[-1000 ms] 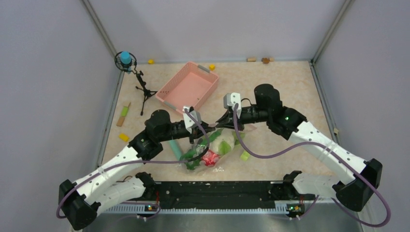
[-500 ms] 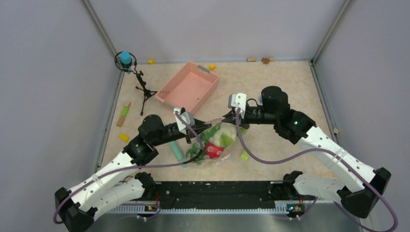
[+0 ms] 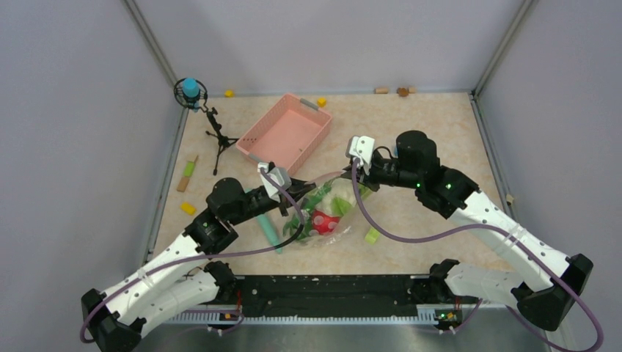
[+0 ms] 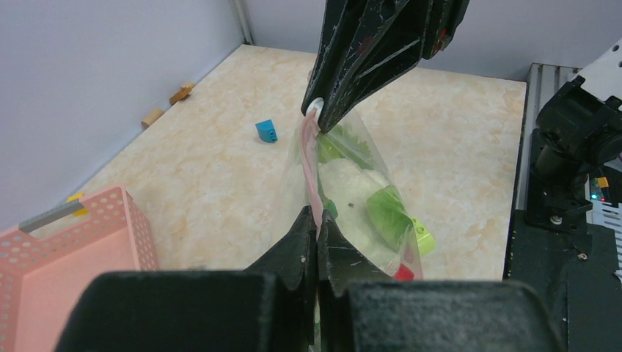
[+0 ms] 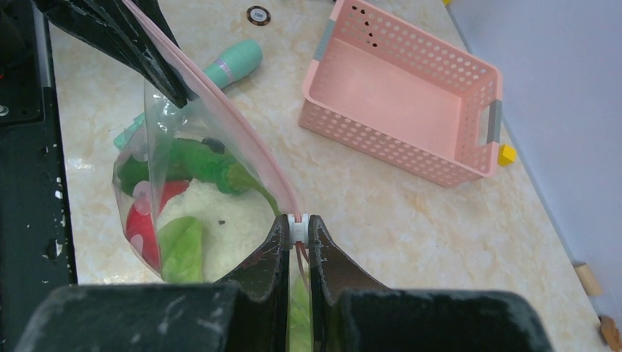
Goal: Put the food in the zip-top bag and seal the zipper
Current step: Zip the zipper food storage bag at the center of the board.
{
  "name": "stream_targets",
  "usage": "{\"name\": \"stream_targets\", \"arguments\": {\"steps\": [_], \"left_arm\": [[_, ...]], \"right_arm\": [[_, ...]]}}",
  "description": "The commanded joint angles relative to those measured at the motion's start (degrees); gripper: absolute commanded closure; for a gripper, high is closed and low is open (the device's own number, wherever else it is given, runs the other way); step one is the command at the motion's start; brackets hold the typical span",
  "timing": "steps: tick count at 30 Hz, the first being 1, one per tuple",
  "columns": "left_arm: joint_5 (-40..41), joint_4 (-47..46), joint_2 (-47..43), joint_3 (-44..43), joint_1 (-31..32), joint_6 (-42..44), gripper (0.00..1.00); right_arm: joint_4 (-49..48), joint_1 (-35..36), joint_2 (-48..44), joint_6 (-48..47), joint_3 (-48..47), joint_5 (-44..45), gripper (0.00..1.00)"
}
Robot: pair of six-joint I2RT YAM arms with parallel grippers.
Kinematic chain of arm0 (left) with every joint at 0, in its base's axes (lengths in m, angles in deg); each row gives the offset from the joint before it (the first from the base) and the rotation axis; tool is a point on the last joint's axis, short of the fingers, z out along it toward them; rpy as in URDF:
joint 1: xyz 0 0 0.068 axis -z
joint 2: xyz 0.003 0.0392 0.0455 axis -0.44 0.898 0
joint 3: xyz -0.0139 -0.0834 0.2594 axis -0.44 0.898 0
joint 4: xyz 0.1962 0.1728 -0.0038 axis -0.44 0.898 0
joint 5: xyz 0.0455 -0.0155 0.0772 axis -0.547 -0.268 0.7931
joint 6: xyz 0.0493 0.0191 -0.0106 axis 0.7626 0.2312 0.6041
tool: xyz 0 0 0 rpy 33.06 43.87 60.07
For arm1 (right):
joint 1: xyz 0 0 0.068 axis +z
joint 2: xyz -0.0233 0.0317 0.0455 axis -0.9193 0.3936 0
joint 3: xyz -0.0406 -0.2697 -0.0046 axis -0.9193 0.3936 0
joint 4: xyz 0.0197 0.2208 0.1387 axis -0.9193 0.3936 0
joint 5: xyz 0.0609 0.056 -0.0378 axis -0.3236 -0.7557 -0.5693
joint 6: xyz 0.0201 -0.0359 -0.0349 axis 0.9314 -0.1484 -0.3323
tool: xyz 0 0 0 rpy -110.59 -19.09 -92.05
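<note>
Both ends of the zipper (image 3: 323,180) are pinched, one by each arm. From the top camera, you can see your left gripper (image 3: 292,194) closed tight on the left end and your right gripper (image 3: 353,174) closed tight on the right end. The zipper runs as a pink line between them. The bag (image 3: 330,220) hangs under it, near the middle of the table (image 3: 433,125). Inside it you can see a red mushroom with pale spots, a white cauliflower (image 3: 336,195) and green leaves (image 3: 297,221). A teal stick (image 3: 265,229) lies on the table just beside the bag, on its left. A yellow-green block (image 3: 372,235) lies near its right side. The pink basket (image 3: 253,141) sits farther back, apart from the bag.

From your left wrist camera, the black fingers are squeezed together on the near end of the pink strip. The right gripper comes in from the top and pinches the far end. The cauliflower and green pieces show through the clear plastic. A blue block (image 4: 267,130) lies on the table behind.

From your right wrist camera, the fingers are closed on a small white slider (image 5: 297,222) on the zipper. The strip climbs from there to the left gripper. You cannot tell if it is sealed all the way along.
</note>
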Motion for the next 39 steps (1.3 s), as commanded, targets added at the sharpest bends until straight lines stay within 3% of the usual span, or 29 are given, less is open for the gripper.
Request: {"name": "stream_targets", "arguments": {"steps": [1, 27, 39], "left_arm": [[1.49, -1.4, -2.3, 0.02, 0.0, -0.6, 1.0], [9.66, -1.27, -4.26, 2.26, 0.0, -0.92, 1.0], [10.87, -1.04, -4.99, 2.8, -0.03, -0.84, 1.0]], "right_arm": [[-4.01, -1.11, -0.79, -0.24, -0.99, 10.18, 1.0], [-5.86, -1.15, -0.55, 1.01, -0.35, 22.24, 1.0], [-6.92, -1.13, -1.53, -0.93, 1.51, 34.07, 1.0]]}}
